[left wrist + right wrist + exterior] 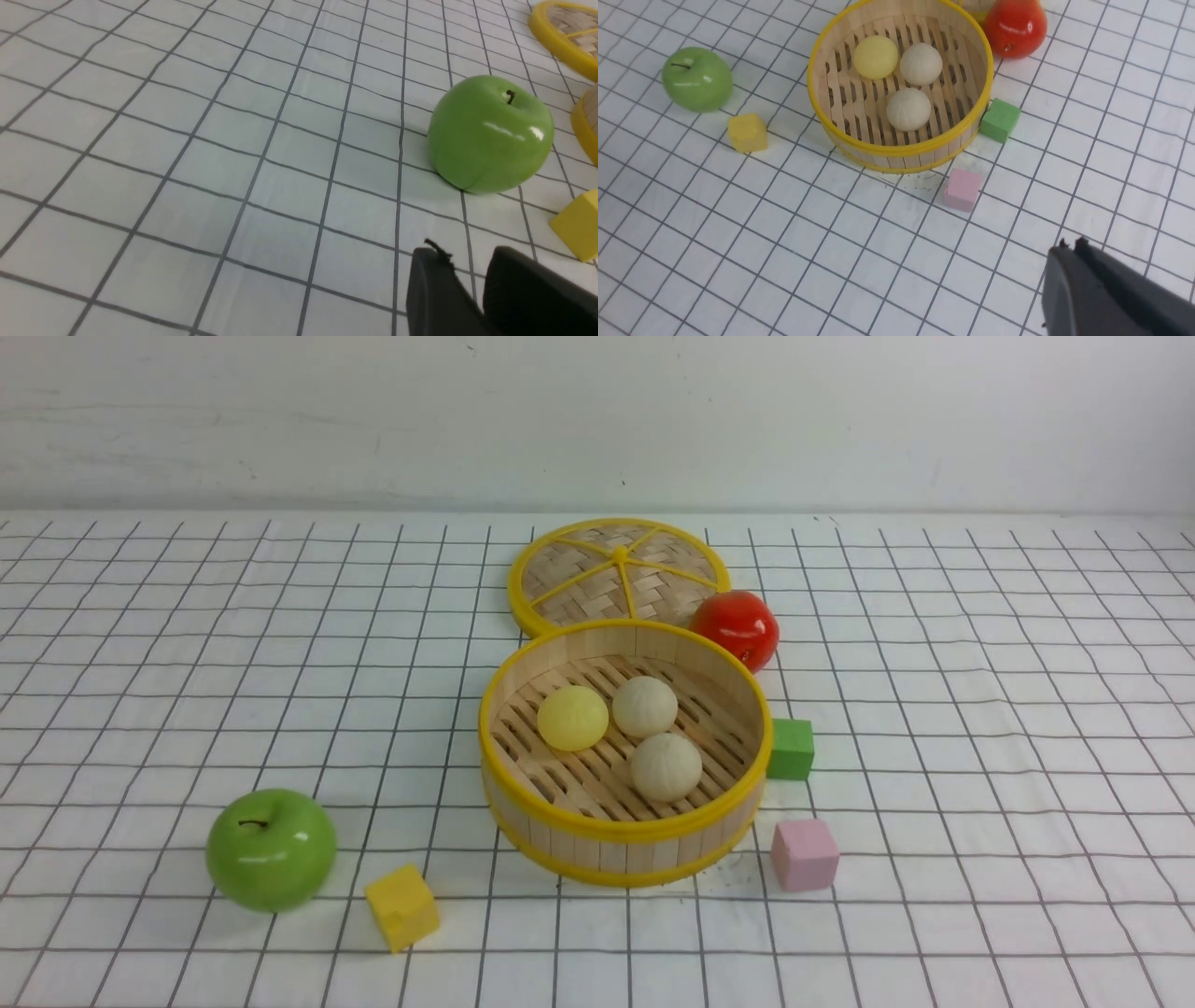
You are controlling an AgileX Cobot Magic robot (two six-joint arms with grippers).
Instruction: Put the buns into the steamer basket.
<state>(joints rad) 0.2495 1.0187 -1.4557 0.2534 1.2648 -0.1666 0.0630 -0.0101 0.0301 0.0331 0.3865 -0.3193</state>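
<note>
Right hand (1069, 247) closed, buns (644, 707) in upright steamer basket (625, 831)

Three buns in the steamer basket, seen from above

The pale yellow bun (875, 57) and two cream buns (920, 64) (908, 109) lie on the slatted floor of the steamer basket (840, 42). A green cube (1000, 120) touches its wall; a pink cube (962, 189) lies near. The right hand (1071, 247) hangs well apart, fingers nearly together.
</note>
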